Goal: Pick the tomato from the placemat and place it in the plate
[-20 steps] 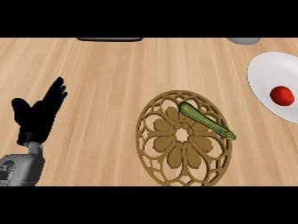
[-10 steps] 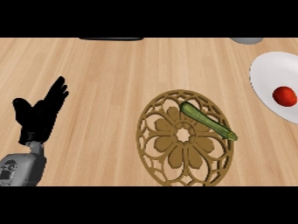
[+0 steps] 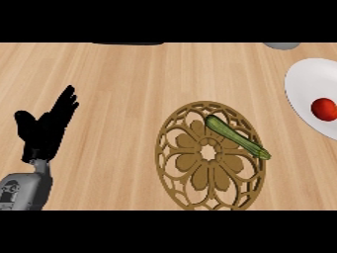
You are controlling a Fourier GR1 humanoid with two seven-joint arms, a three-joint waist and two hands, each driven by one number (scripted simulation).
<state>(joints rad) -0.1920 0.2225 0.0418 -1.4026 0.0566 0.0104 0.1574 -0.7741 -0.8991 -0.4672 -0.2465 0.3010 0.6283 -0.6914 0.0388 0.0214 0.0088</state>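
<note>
Fingers [image 3: 65,104] of the left hand [image 3: 45,131] rest straight and open, holding nothing, at the table's [image 3: 127,89] left, while the tomato [image 3: 325,108] lies in the white plate [image 3: 310,84], apart from the placemat [image 3: 210,155] bearing a zucchini [image 3: 236,137].

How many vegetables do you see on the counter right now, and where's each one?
2. A red tomato lies on the white plate at the right edge. A green zucchini lies on the round placemat, across its upper right part. Nothing looks hidden.
</note>
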